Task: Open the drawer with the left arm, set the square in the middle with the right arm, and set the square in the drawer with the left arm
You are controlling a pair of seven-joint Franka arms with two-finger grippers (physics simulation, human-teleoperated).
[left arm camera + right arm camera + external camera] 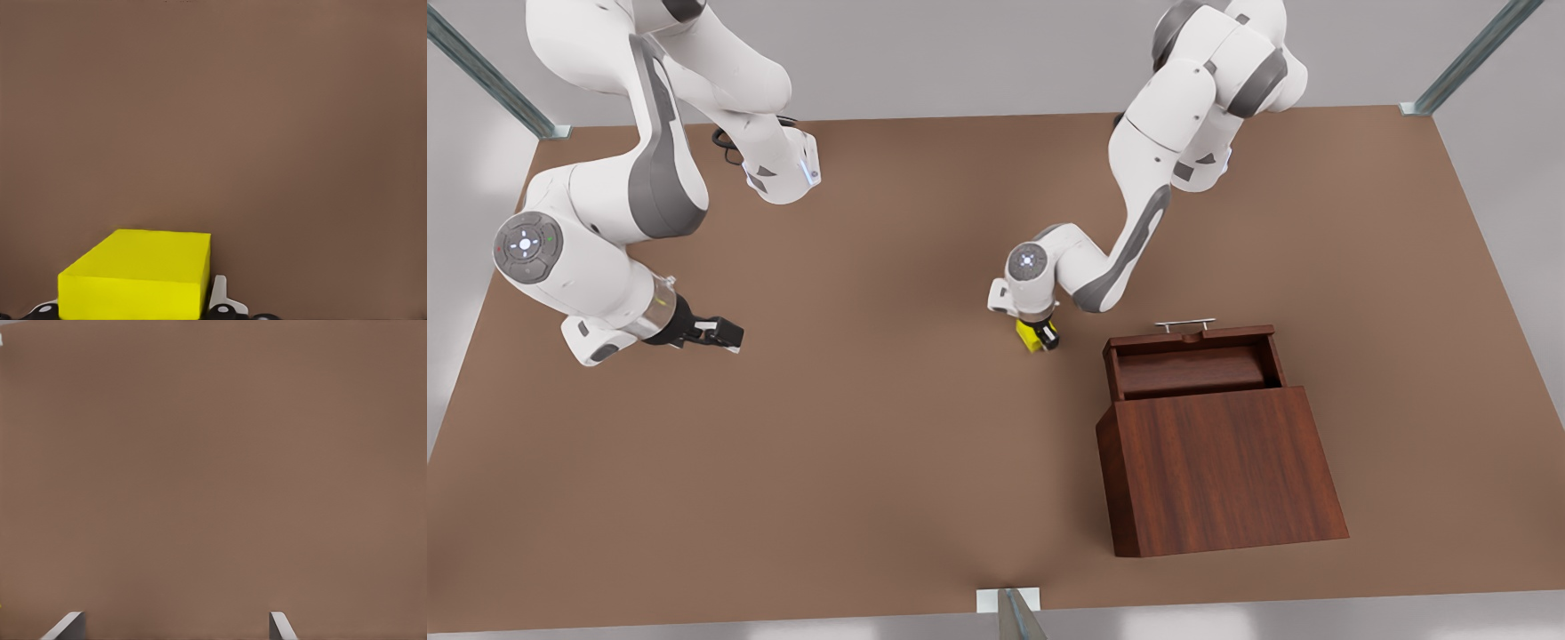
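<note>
In the front view the left pincer (pixel 1040 336) sits just right of the picture's centre, pinching the square (pixel 1032 335), which is at or barely above the table (pixel 889 444); the drawer (pixel 1192 360) stands pulled out of the wooden box (pixel 1218 467) in the lower right, just beside the cube, with its silver handle (pixel 1184 325) at the upper edge. The step in hand looks like the carry into the drawer: a good way would be to raise the square well clear of the drawer's near wall before travelling toward the picture's right, keep the cube level, stop over the tray's open floor rather than its rim or handle, then lower before letting go. The right pincer (pixel 725 333) waits at the left of the front view, well apart, its fingers spread, as its two grey fingertips (pixel 67 627) show at the bottom of the right wrist view over bare table. In the left wrist view the square (pixel 137 277) sits at the bottom edge, cut off below, so the contact of the pads is hard to see. Whether the cube has left the table cannot be told, and the drawer's rear is hidden under the box.
</note>
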